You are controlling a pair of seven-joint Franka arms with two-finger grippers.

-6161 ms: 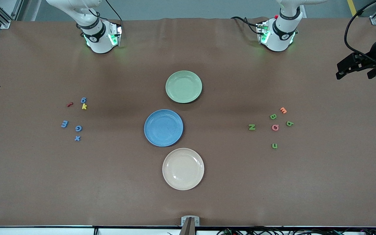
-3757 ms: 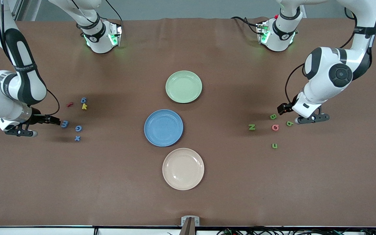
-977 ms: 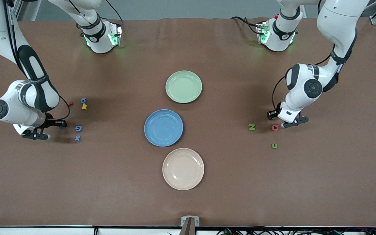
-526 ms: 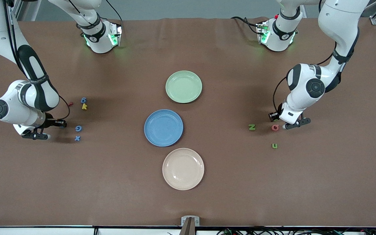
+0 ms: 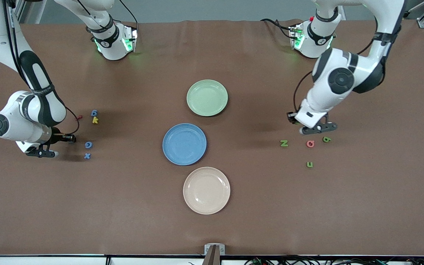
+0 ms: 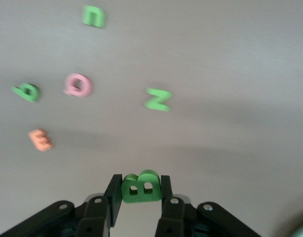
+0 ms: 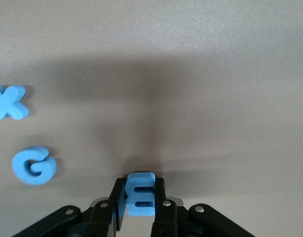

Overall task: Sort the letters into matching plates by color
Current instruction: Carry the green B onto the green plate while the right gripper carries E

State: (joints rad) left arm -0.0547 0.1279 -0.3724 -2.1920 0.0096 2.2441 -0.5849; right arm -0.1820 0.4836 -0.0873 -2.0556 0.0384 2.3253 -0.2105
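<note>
Since the earlier frames, the left gripper (image 5: 296,121) has risen from the green cluster with the green letter B (image 6: 140,186) and shifted toward the plates; the right gripper (image 5: 70,138) has barely moved.

At the right arm's end of the desk (image 5: 123,221), the right gripper sits low, its jaws closed on the blue letter E (image 7: 141,193), which stands upright between them. The blue G (image 5: 88,144) and blue X (image 5: 87,156) lie just beside it, nearer the camera; the blue 6 (image 5: 94,113) lies farther from the camera, touching the yellow k (image 5: 95,120).

In the middle lie the pale green plate (image 5: 207,98), the blue plate (image 5: 184,144) and the cream plate (image 5: 206,190), all empty.

The left gripper hangs over the desk, its jaws clamped on the flanks of the B. The green N (image 5: 284,143), pink letter (image 5: 310,143), green u (image 5: 309,164) and green letter (image 5: 327,139) remain on the desk.

Risks: each piece is small and held at the jaw tips, so a fast swing could likely twist it loose. The cream plate adjoins the blue plate, so a release near the shared edge could land the E in the wrong plate.
</note>
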